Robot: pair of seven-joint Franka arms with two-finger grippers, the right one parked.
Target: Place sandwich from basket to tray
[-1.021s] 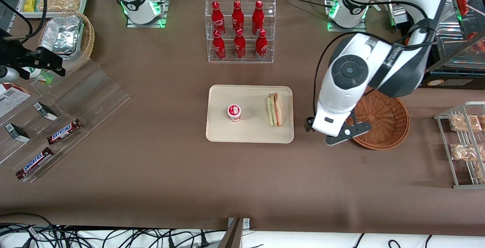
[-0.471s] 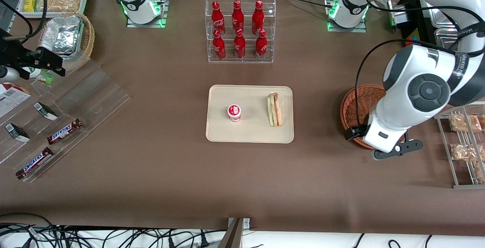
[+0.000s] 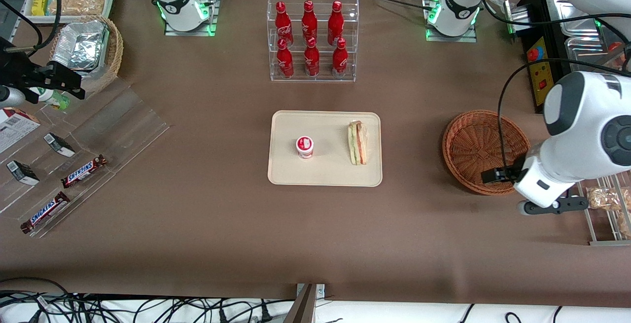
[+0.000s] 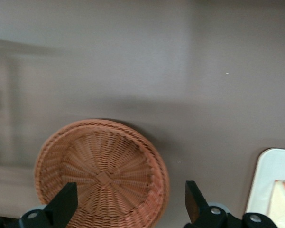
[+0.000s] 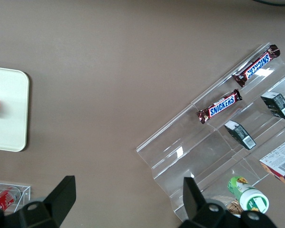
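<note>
The sandwich (image 3: pixel 358 143) lies on the cream tray (image 3: pixel 325 177), on the side nearest the basket. The reddish-brown wicker basket (image 3: pixel 480 150) holds nothing. My left gripper (image 3: pixel 540 187) hangs above the table at the basket's rim, on the side toward the working arm's end. In the left wrist view the gripper (image 4: pixel 130 204) is open with nothing between its fingers. The same view shows the basket (image 4: pixel 102 171) below it, a corner of the tray (image 4: pixel 265 173) and a bit of the sandwich (image 4: pixel 282 204).
A small red-lidded cup (image 3: pixel 304 146) stands on the tray. A clear rack of red bottles (image 3: pixel 312 42) stands farther back. A wire rack with snack bags (image 3: pixel 604 190) is beside the gripper. An acrylic shelf with Snickers bars (image 3: pixel 84 170) lies toward the parked arm's end.
My left gripper has swung from beside the tray, over the basket, toward the working arm's end. The sandwich has stayed on the tray.
</note>
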